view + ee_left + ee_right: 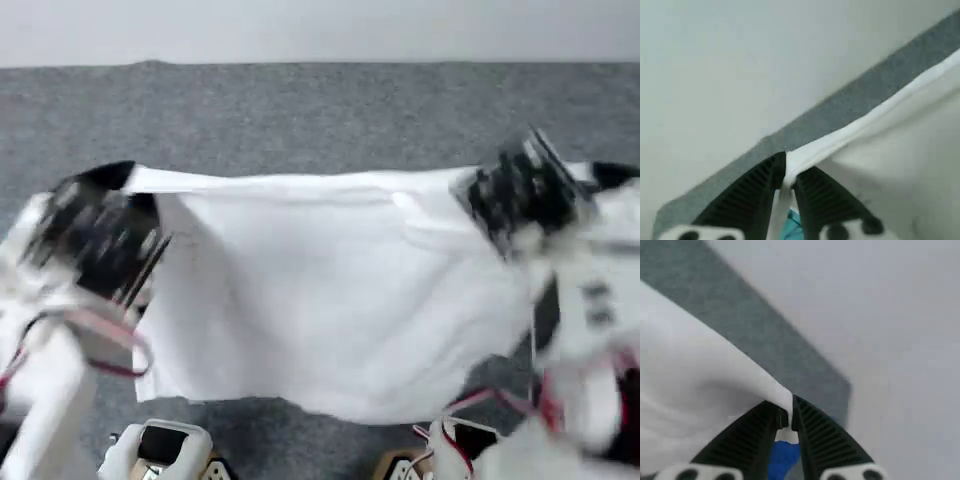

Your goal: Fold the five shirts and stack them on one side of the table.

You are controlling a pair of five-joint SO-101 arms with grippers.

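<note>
Around the cloth a teal shirt showed on the left and a blue one on the right; the white bases of the two arms (pixel 160 450) stood at the near edge of the grey felt-covered worktop (pixel 300 110), with red cables looping beside them, and a plain white wall (pixel 300 30) rose behind the far edge. Nothing stood between the arms. A broad band of bare grey ran along the far edge, and narrower bare patches showed at the near edge between the bases. The plain white cotton shirt (pixel 330 300) was spread wide across the middle of the worktop, its upper edge pulled into a straight line from the left side to the right; whether its lower part rested on the surface could not be told. The left pincer (pixel 125 185) was closed tight on the upper left corner of the shirt, the fabric bunched between its black ribbed fingers (pixel 755 190). The right pincer (pixel 480 190) was likewise clamped on the upper right corner, with the cloth (pixel 690 370) nipped at the very tips of its fingers (pixel 815 430).
</note>
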